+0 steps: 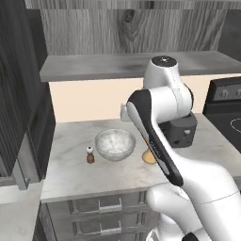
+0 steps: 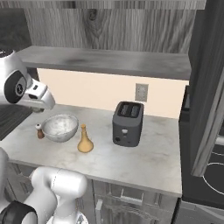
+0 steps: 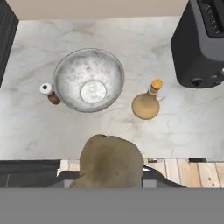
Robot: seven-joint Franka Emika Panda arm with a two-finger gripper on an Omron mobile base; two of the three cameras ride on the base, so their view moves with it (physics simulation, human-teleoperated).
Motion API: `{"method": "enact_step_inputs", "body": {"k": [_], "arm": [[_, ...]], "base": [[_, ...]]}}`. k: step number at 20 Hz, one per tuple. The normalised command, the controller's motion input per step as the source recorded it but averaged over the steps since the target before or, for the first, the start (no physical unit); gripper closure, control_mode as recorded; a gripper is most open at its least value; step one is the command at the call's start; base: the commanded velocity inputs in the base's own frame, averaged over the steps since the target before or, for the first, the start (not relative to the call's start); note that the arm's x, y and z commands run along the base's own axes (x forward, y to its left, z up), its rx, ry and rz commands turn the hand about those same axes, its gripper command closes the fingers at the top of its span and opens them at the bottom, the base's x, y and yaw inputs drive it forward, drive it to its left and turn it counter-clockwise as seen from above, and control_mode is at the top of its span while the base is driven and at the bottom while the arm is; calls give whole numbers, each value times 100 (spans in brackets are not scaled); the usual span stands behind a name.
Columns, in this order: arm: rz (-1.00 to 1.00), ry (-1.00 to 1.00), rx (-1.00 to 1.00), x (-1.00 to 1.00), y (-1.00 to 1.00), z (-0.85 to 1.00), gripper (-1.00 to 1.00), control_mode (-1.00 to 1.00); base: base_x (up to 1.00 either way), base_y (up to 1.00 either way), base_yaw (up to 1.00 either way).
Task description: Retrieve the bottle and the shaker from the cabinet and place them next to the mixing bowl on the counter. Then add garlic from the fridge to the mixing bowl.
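Hand view, looking down: the garlic (image 3: 110,160), a brownish-tan lump, sits clamped in the gripper (image 3: 111,177), above the near edge of the counter (image 3: 183,131); beyond it the mixing bowl (image 3: 89,80) stands on the marbled top; the shaker (image 3: 49,93) is just beside the bowl on its left, the bottle (image 3: 148,101) upright near its right; a dark toaster (image 3: 201,43) stands farther right; a wooden plank floor lies below the counter.
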Motion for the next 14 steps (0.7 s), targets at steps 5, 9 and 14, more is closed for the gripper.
{"method": "enact_step_inputs", "body": {"k": [5,9,14], "arm": [[0,11,-2,57,10,-92,100,-100],[0,2,5,46,1,-88,100,-100],[0,1,10,38,0,-58,100,-100]], "base": [[0,0,0],[0,0,0],[0,0,0]]}}
